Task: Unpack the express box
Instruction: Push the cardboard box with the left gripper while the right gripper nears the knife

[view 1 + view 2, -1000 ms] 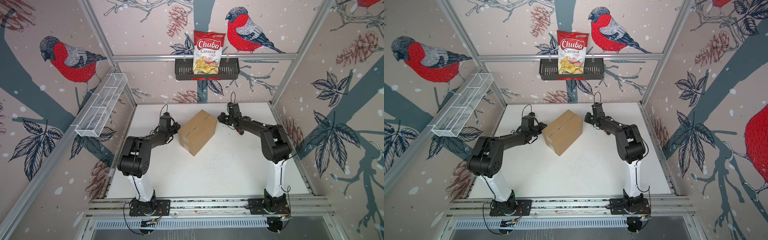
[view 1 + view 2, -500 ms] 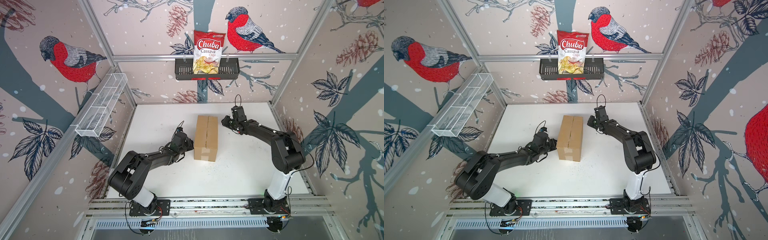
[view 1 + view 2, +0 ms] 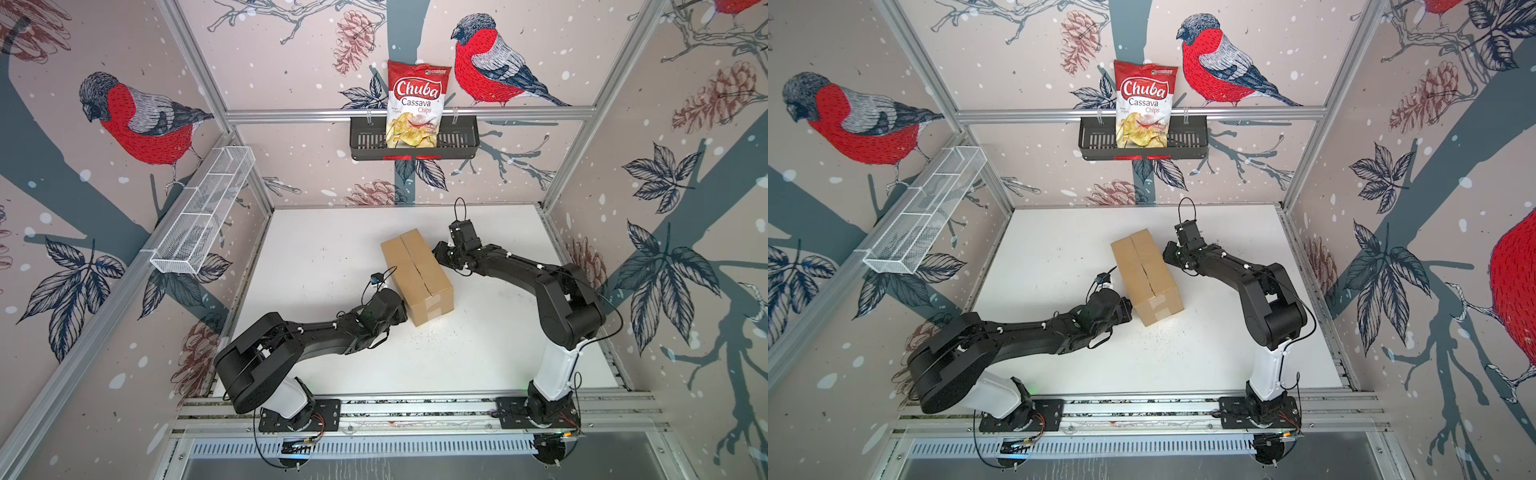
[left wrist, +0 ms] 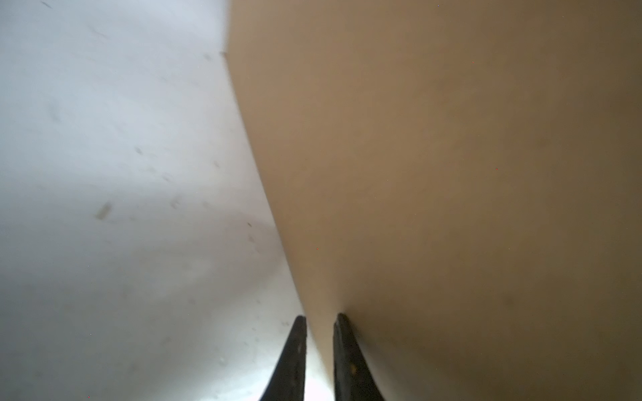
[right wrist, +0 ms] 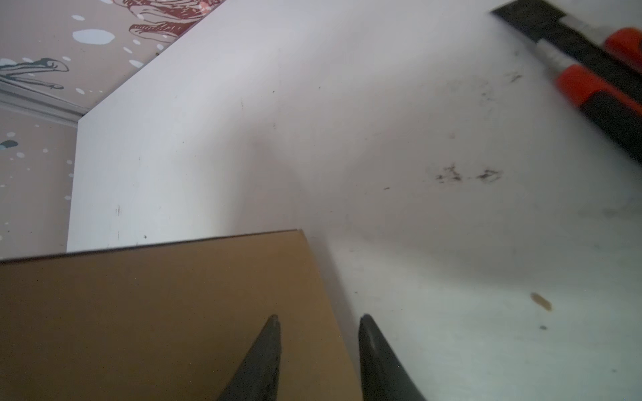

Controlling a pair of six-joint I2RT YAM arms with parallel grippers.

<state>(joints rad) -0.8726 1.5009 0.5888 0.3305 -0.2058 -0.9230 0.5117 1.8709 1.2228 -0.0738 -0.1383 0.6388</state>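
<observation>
Chips bag [image 3: 417,104] upright in black wall basket [image 3: 365,141]; white wire rack [image 3: 199,220] on side wall.

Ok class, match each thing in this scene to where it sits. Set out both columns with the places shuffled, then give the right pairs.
Things:
1. express box
2. chips bag
3. white wire rack

Places:
A. hung on a side wall
B. lying on the white table
C. standing in the black basket

Pairs: 1-B, 2-C, 3-A
</observation>
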